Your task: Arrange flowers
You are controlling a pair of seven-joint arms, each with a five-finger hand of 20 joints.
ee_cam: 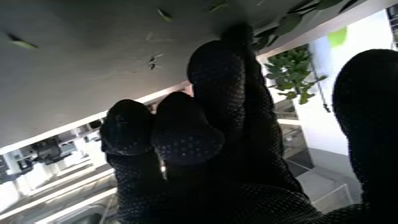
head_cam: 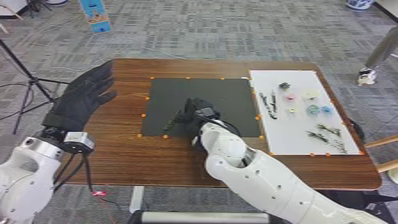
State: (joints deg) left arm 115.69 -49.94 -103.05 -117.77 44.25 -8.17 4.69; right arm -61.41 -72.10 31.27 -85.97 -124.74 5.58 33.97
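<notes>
Our right hand is over the black mat, and its fingers are loosely extended, two of them bent a little. The thumb stands apart from them, but the spread is small; we see nothing pinched between.

Just beside the fingertips, on the robot's left, is a green sprig. Its long axis slants away from the fingers, leftward and back toward our own side of the table; which end is the cut stem we cannot tell. Brighter leaves show between fingers and thumb in the wrist view, and we cannot say whether they touch the glove.

We judge the step in hand to be setting this sprig on the mat. To do it well, we should keep the fingers low and flat, nudge or release gently along the stem, then lift straight up so the glove drags no leaves.

Farther right of the fingers, on a white board, are dark twigs, a pink flower, a blue flower and more green sprigs. Well to the left of them all, our left hand hangs with its fingers long and open.
</notes>
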